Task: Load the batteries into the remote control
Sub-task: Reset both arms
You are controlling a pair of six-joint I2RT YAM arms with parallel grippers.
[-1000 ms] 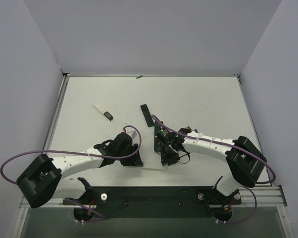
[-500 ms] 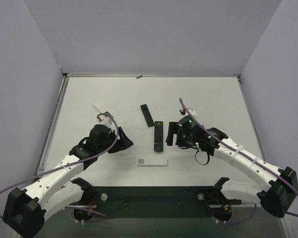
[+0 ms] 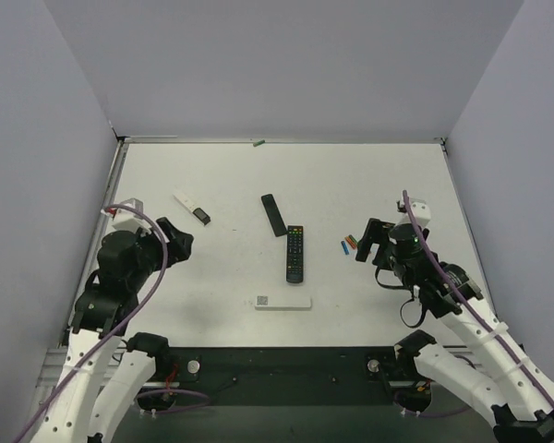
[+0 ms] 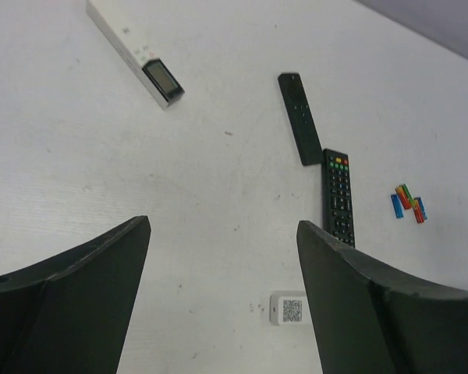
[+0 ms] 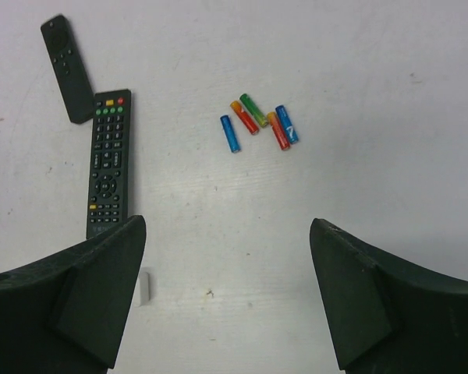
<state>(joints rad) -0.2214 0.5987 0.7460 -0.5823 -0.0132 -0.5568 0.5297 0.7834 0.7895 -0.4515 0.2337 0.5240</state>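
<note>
- On the white table (image 3: 379, 180), close to its near edge, the white remote control (image 3: 283, 302) lay flat and crosswise. A small square code label faced up on it, and neither gripper touched it.
- To its right and farther back, the batteries (image 3: 350, 245) lay in a tight cluster of blue, red and green cells, several touching one another.
- Just beside that cluster, the right gripper (image 3: 366, 242) hung over the table with its fingers spread wide and nothing between them.
- At the table's left side, well apart from the white remote control, the left gripper (image 3: 174, 242) was likewise spread wide and empty.
- Between the two grippers, a black remote with coloured buttons (image 3: 295, 253) lay lengthwise beyond the white remote control. Its far end was just beside the near end of a slim black remote (image 3: 273, 214), which lay at a slant.
- Farther left, a white strip with a dark end (image 3: 192, 209) lay diagonally, near the left gripper.
</note>
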